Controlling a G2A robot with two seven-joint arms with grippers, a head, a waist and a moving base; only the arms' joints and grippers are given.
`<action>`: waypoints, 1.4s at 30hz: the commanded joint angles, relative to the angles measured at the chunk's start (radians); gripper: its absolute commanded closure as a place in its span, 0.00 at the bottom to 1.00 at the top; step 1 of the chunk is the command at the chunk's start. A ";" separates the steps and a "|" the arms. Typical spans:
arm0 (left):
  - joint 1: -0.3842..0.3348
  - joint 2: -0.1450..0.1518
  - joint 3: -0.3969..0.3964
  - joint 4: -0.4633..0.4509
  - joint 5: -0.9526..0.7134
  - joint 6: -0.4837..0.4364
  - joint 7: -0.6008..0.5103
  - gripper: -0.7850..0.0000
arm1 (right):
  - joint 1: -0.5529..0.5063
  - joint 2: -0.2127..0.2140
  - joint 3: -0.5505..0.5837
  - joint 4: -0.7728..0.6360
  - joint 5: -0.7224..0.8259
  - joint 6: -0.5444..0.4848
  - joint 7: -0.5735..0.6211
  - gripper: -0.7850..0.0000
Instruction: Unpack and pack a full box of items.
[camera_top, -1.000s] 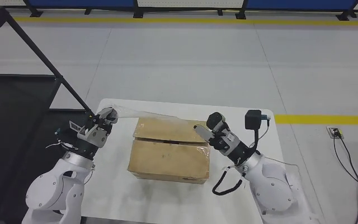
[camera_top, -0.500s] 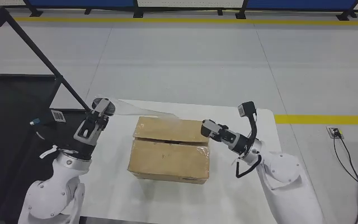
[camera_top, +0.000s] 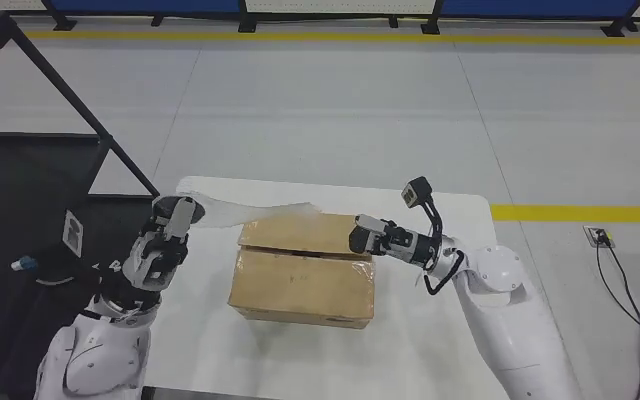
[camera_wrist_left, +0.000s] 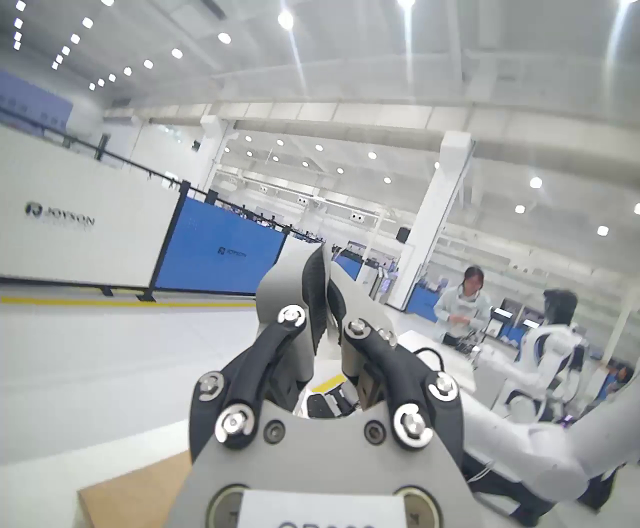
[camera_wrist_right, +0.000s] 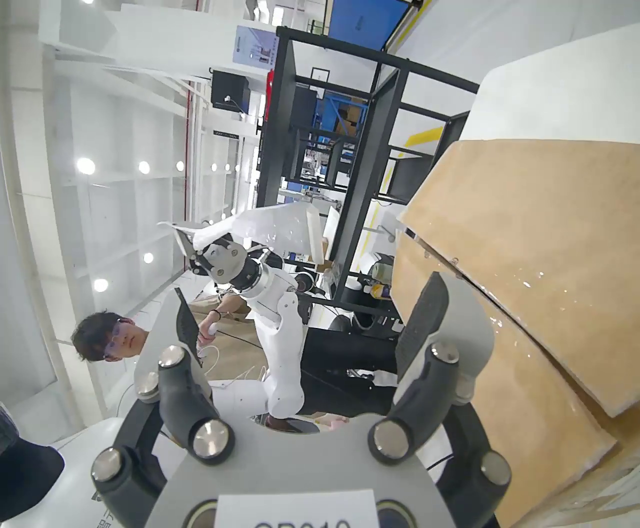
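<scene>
A wide plastic sheet, clear and limp, stretches from over the middle of the box's far edge out to the left of centre in the top view. There the left gripper (camera_top: 180, 212) has its fingers clenched on one end. The box sits mid-frame on the white table (camera_top: 430, 340), its flaps (camera_top: 300, 232) closed. The right gripper (camera_top: 358, 238) lies at the box's right edge, fingers spread and holding nothing. The film looks light and likely to tear or curl back on itself, so a steady carry seems wise. The cardboard should be stiff yet easily dented, and the flap edges look like the best hold.
</scene>
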 joint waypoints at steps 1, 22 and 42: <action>-0.008 -0.009 0.011 0.028 0.019 0.024 0.132 1.00 | 0.025 0.000 -0.018 0.021 -0.009 0.012 0.013 0.00; 0.104 -0.021 0.069 -0.073 -0.639 0.481 -0.188 1.00 | 0.155 -0.020 -0.157 0.211 0.143 0.017 0.155 0.00; 0.122 -0.024 0.083 -0.083 -0.623 0.468 -0.191 1.00 | 0.066 0.020 -0.056 0.065 0.105 0.023 0.097 0.00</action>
